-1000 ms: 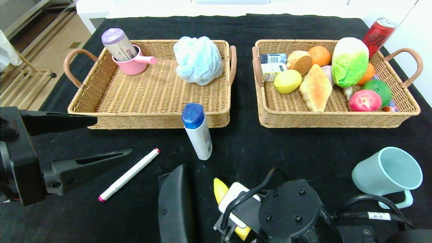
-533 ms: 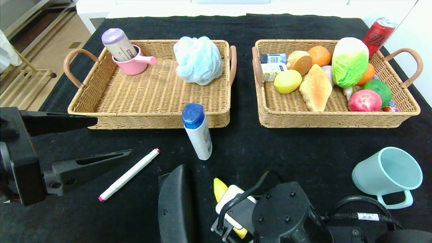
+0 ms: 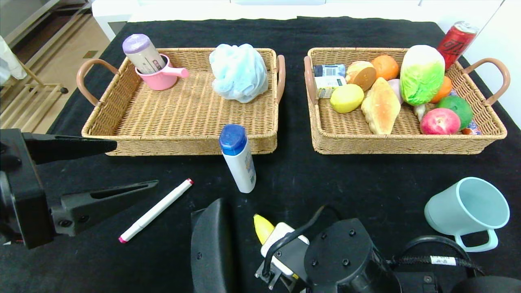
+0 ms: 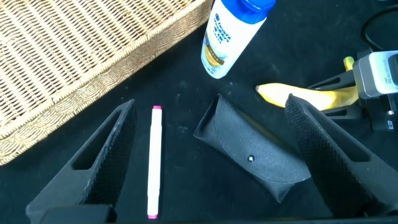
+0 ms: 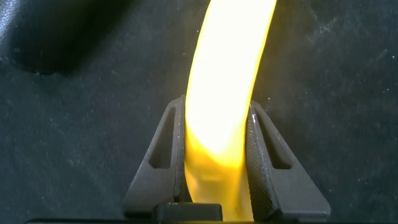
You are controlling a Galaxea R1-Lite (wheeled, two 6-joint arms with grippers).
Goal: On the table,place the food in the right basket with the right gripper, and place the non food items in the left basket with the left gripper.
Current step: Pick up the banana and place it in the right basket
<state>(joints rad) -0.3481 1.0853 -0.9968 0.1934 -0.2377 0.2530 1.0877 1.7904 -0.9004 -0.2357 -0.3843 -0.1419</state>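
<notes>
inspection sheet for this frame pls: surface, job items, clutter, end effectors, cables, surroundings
Surface: black cloth table.
Job's things: banana on the table near the front edge; left basket holds a bath pouf and pink cup; right basket holds fruit, bread, cabbage.
Clutter: marker, lotion bottle, black case, teal mug all loose on the table.
End effectors: right end effector shut on banana; left end effector open, over the marker and case.
Cables: black cable on the right wrist.
Surroundings: wooden rack, floor at left.
</notes>
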